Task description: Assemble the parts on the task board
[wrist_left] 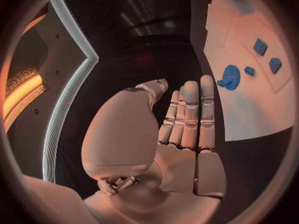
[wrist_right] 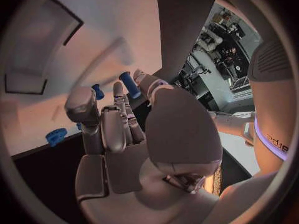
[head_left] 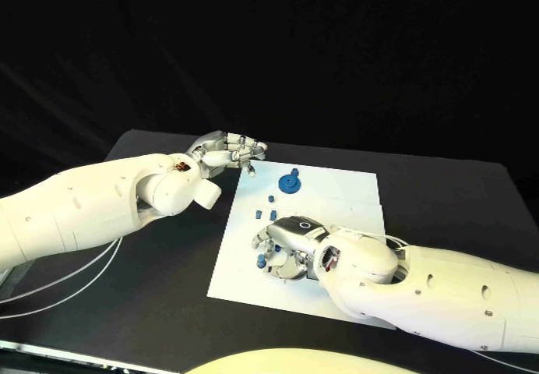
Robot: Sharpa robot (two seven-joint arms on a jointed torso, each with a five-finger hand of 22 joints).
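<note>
Black cloth backed the dark surface (head_left: 449, 187), with the white task board (head_left: 337, 195) lying at the frame's middle in the head view. At upper left of that frame the left robot hand (head_left: 228, 149) hovered off the board's corner, fingers together and nothing in them that I could see. A blue gear (head_left: 290, 182) stood near the board's upper edge, small blue parts (head_left: 267, 210) below it. The right robot hand (head_left: 287, 248) lay low over the board's lower left, covering whatever sat beneath; I could not tell whether it held a piece. My worry was that it might nudge the loose pieces off their places, being so close among them.

From the left wrist, the left robot hand showed its fingers (wrist_left: 190, 114) straight, side by side and empty, the gear (wrist_left: 230, 77) and board (wrist_left: 249, 114) beyond at the right.

From the right wrist, the right hand's fingers (wrist_right: 115, 129) curled loosely towards blue pegs (wrist_right: 129, 83) near the fingertips; contact was hard to judge. A slip here could topple a peg. The board's far side was cut off by the rim.
</note>
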